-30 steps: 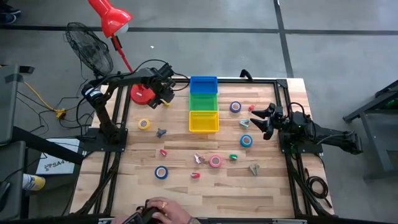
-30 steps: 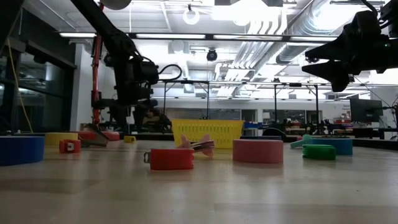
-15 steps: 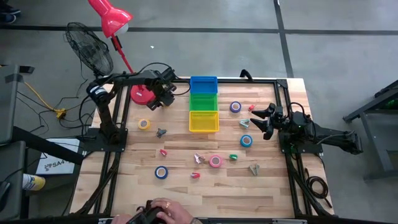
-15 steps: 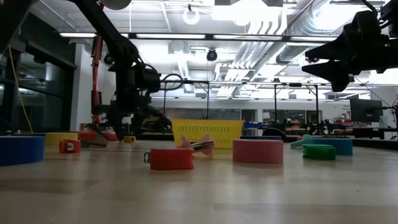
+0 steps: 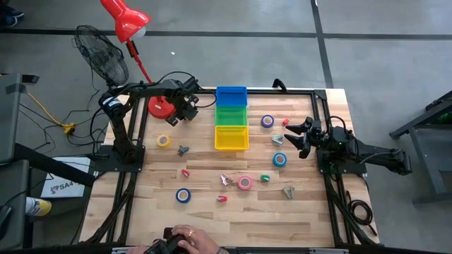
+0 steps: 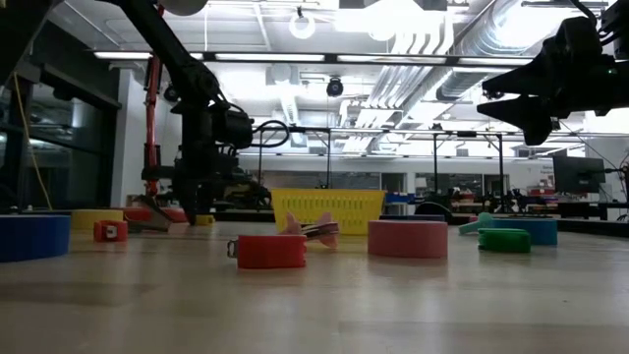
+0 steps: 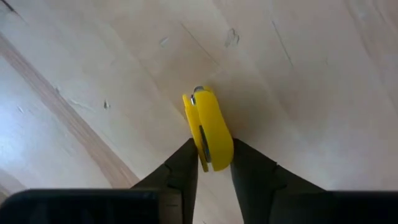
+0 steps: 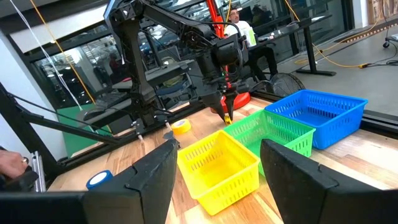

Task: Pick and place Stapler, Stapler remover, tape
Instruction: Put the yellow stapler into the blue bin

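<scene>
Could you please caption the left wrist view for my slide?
Left gripper closing its fingers around a small yellow stapler on the table.

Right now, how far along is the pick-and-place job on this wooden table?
Done: nothing visible inside the three coloured mesh baskets. In hand: the left gripper pinches a small yellow plastic stapler, not yet lifted. The right gripper waits open. Left: the pink tape ring, blue tape ring and other scattered pieces.

Red lamp (image 5: 124, 21), black fan (image 5: 101, 53), three coloured baskets (image 5: 231, 117).
</scene>
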